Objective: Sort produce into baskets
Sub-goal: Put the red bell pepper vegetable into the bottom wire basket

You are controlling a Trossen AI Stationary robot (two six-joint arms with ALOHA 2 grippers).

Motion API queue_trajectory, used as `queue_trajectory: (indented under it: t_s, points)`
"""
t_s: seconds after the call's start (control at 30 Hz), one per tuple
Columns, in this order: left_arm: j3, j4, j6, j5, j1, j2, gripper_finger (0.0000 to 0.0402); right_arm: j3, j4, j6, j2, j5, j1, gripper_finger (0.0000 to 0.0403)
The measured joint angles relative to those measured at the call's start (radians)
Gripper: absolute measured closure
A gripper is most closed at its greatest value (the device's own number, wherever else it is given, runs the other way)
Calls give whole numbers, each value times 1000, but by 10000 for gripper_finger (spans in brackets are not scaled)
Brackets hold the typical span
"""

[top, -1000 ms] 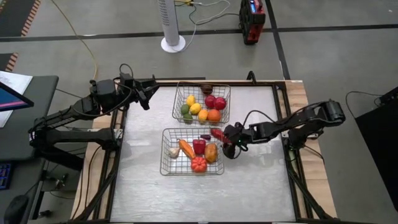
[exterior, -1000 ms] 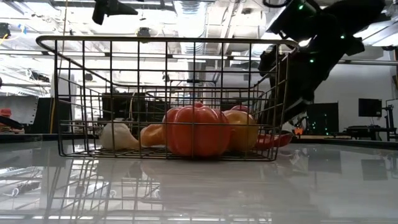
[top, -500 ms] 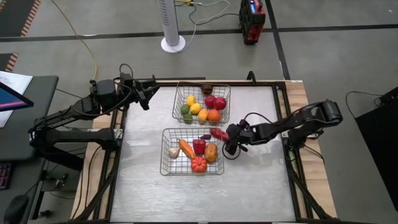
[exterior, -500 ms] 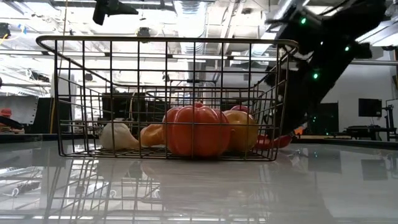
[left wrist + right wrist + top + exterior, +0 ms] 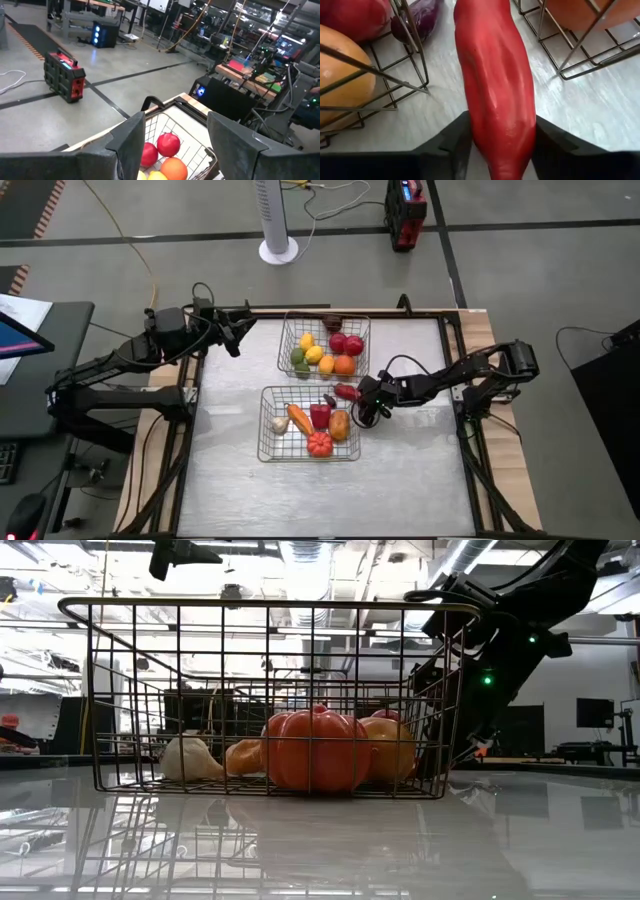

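Item: long red pepper (image 5: pixel 496 95), clamped near one end between the right gripper (image 5: pixel 368 406) jaws, over the surface gap between the two baskets (image 5: pixel 310 423). Likely light, rigid, glossy; may slip, so hold at the thick part. Left gripper (image 5: pixel 175 145) jaws wide, empty, waiting at the table's far left corner

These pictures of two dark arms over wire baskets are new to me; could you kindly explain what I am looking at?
It is a two-armed robot at a table. One camera looks straight down, one sits at table height, and one rides on each wrist. On the table stand two wire baskets: the far basket holds fruit, the near basket vegetables, including a small orange pumpkin. The right gripper, beside the near basket, has its fingers against both sides of a long red pepper lying between the baskets. The left gripper waits open at the table's far left corner.
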Motion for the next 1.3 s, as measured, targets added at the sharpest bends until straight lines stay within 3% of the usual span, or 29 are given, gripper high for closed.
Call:
queue_trajectory:
  t_s: [0.17, 0.47, 0.73, 0.87, 1.07, 1.3]
  points:
    - [0, 0, 1, 0, 0, 0, 200, 2, -5, 5, -8, -43, 0, 259]
    - [0, 2, 77, -12, 0, -45, 200, 64, -333, 19, -217, -88, 47, 232]
    - [0, 2, 168, -98, 0, -65, 200, 140, -683, 194, -447, -115, 152, 264]
    - [0, 10, 237, -107, 0, -54, 200, 203, -778, 253, -546, -126, 212, 258]
    - [0, 35, 281, -86, 0, -36, 200, 248, -646, 187, -594, -118, 225, 241]
    - [0, 36, 248, -81, 0, -40, 200, 248, -347, 127, -421, -122, 159, 238]
